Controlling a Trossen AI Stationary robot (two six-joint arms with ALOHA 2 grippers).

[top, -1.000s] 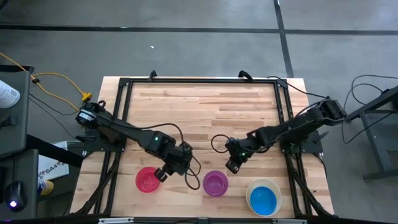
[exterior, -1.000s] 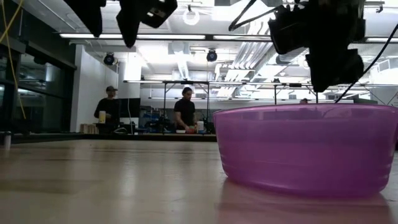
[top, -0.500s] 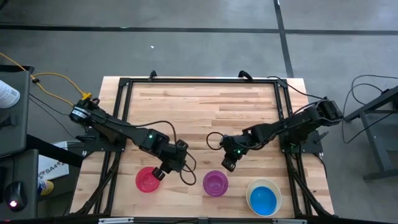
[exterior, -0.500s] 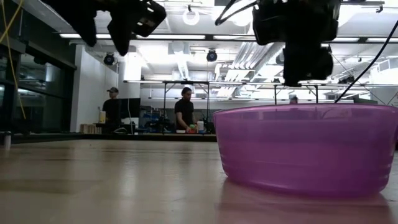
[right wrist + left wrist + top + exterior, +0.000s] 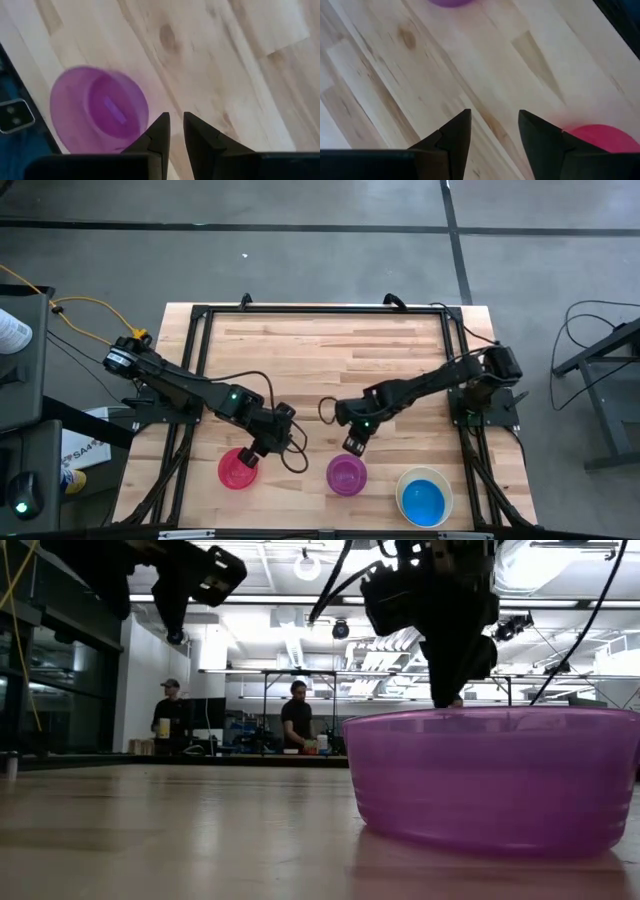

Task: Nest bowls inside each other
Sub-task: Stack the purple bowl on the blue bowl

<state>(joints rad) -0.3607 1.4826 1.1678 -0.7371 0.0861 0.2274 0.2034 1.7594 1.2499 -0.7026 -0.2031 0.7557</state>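
Note:
Three bowls stand upright on their bases along the table's near edge. The pinkish-red bowl (image 5: 237,470) is at the left and the purple bowl (image 5: 346,474) in the middle. At the right, the blue bowl (image 5: 423,499) sits inside the larger white bowl (image 5: 404,483). My left gripper (image 5: 251,459) hangs open, pointing down, just off the far right rim of the pinkish-red bowl (image 5: 600,138). My right gripper (image 5: 352,446) hovers over the far rim of the purple bowl (image 5: 99,111). Its fingers (image 5: 176,116) are open by a narrow gap and hold nothing.
A black metal frame (image 5: 320,309) runs round the wooden tabletop, whose far half (image 5: 320,360) is bare wood. Cables loop from both wrists. In the low view, people stand in the room far behind the purple bowl (image 5: 490,780).
My right gripper has moved toward the table's left, rolling at the wrist, from beside the purple bowl to above its far rim. My left gripper has drifted left toward the pinkish-red bowl. The bowls have not moved.

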